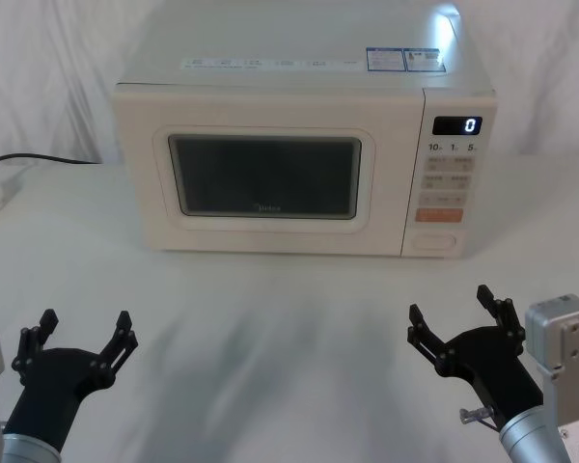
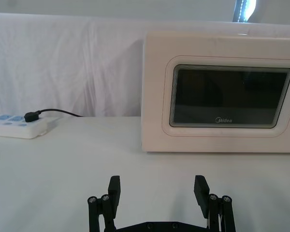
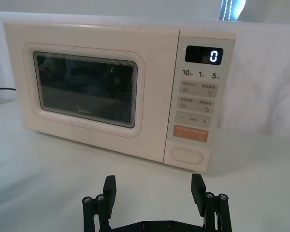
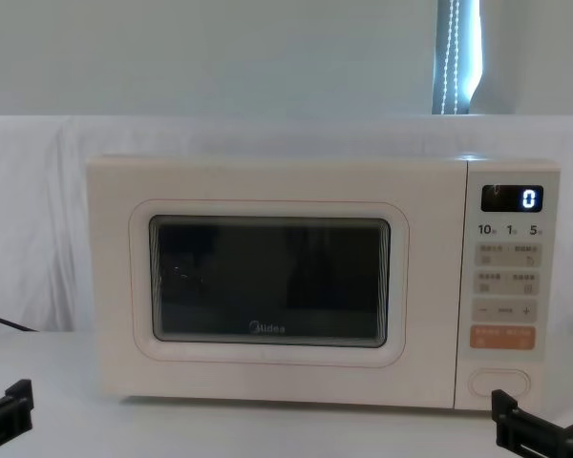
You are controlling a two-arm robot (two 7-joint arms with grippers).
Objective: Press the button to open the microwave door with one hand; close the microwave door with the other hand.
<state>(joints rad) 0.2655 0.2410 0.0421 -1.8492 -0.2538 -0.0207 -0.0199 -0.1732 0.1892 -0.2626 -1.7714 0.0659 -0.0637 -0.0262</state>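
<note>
The cream microwave (image 1: 299,154) stands at the back middle of the table with its door shut flush and its display reading 0. Its pill-shaped button (image 1: 436,241) sits at the bottom of the right-hand key panel, under the orange key. The same button (image 3: 187,155) shows in the right wrist view and again low on the panel in the chest view (image 4: 499,383). My left gripper (image 1: 82,340) hovers open near the table's front left, well short of the oven. My right gripper (image 1: 451,316) is open at the front right, in front of and below the panel.
A white power strip (image 2: 19,124) with a black plug and cable lies on the table to the left of the oven. White cloth covers the table and the wall behind. Bare tabletop lies between the grippers and the microwave front.
</note>
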